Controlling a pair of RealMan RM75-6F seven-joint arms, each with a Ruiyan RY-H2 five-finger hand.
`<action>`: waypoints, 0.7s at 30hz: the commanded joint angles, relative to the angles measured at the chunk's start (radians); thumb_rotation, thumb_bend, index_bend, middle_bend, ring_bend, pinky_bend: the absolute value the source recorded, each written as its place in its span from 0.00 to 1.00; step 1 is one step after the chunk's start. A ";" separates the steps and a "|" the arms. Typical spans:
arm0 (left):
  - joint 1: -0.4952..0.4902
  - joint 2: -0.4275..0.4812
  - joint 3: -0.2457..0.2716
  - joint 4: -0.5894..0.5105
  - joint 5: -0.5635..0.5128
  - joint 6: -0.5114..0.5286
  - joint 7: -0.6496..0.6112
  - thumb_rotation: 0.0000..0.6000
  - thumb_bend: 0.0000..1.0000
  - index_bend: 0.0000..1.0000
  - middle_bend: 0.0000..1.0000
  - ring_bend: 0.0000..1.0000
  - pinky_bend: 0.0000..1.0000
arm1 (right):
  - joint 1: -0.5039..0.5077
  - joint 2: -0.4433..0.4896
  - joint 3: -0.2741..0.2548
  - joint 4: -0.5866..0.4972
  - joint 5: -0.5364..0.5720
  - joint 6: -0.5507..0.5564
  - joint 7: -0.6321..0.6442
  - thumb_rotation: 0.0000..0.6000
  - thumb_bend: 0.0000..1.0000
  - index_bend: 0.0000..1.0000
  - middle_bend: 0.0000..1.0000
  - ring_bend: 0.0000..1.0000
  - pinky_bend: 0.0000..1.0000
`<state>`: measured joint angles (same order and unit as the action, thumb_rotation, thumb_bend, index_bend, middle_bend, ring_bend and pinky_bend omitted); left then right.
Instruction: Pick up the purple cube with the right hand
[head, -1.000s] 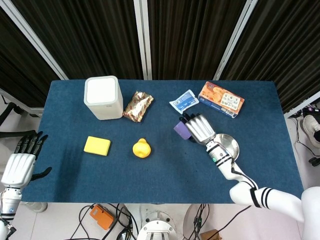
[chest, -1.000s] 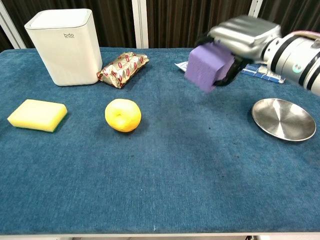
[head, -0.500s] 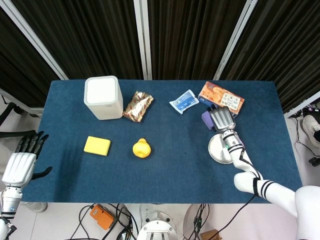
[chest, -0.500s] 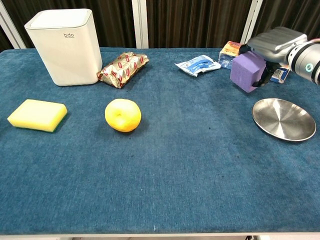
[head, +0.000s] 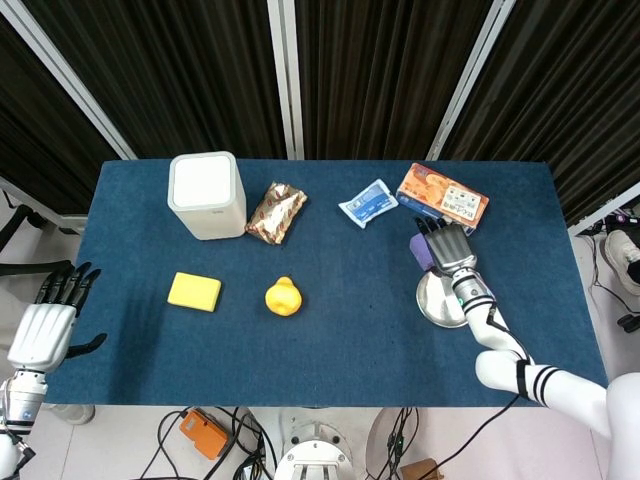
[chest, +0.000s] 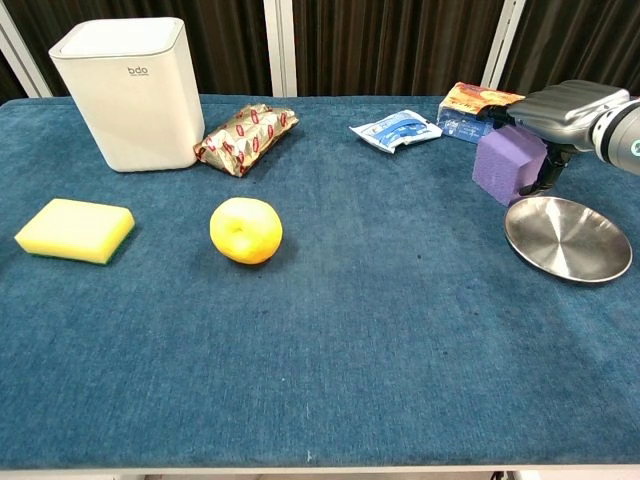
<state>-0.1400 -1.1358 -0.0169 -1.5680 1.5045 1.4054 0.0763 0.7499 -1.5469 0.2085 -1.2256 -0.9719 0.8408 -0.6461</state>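
Left hand: the left hand (head: 42, 330) hung off the bench's (chest: 330, 380) left edge, fingers spread, grasping nothing.
Steel plate: the steel plate (chest: 567, 239) lay near the right edge.
Right hand: the right hand (chest: 562, 105) was releasing the purple cube (chest: 508, 164).
Cube position: on the table, just beyond the plate's far-left rim.

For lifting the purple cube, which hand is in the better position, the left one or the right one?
The right. The right hand has set the purple cube down on the table, just beside the metal plate. The left hand is empty, off the left table edge.
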 joint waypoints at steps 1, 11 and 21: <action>0.000 0.000 0.000 0.000 0.001 0.000 0.001 1.00 0.12 0.00 0.00 0.00 0.00 | -0.024 0.061 -0.011 -0.109 0.013 0.068 -0.031 1.00 0.36 0.00 0.12 0.14 0.38; 0.011 -0.003 0.003 0.000 0.011 0.029 0.004 1.00 0.12 0.00 0.00 0.00 0.00 | -0.236 0.274 -0.130 -0.458 -0.166 0.416 -0.012 1.00 0.36 0.00 0.01 0.02 0.19; 0.018 -0.015 -0.009 0.006 0.002 0.050 0.017 1.00 0.12 0.00 0.00 0.00 0.00 | -0.593 0.305 -0.316 -0.379 -0.416 0.817 0.302 1.00 0.32 0.00 0.00 0.00 0.00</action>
<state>-0.1219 -1.1495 -0.0245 -1.5627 1.5066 1.4541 0.0920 0.2487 -1.2749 -0.0396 -1.6424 -1.2955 1.5865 -0.4807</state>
